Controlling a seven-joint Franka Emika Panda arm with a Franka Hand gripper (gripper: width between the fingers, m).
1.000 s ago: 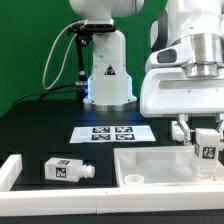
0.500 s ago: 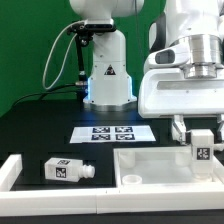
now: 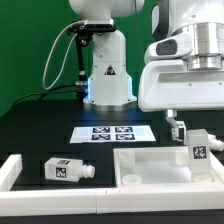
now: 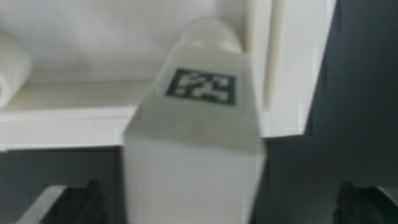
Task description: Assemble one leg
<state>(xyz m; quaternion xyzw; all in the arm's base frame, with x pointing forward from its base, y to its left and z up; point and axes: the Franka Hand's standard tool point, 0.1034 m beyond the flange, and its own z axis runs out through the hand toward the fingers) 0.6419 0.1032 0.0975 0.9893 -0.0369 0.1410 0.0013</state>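
My gripper (image 3: pixel 192 136) is at the exterior view's right, open above a leg (image 3: pixel 198 150), a white block with a black-and-white tag that stands upright. The leg's lower end is at the right corner of the large white panel (image 3: pixel 150 158); I cannot tell if it touches. In the wrist view the leg (image 4: pixel 196 140) fills the middle, with the panel's rim (image 4: pixel 267 70) behind it and the dark fingers (image 4: pixel 71 206) at the sides. One finger (image 3: pixel 175 128) shows at each side of the leg. A second leg (image 3: pixel 68 171) lies on its side at the left.
The marker board (image 3: pixel 113 132) lies flat behind the panel, in front of the arm's base (image 3: pixel 108 75). A white bar (image 3: pixel 9 170) lies at the exterior view's left edge. A green wall stands behind the black table.
My gripper has barely moved, and has let go of the leg, which stands at the panel's right corner. The lying leg has not moved.
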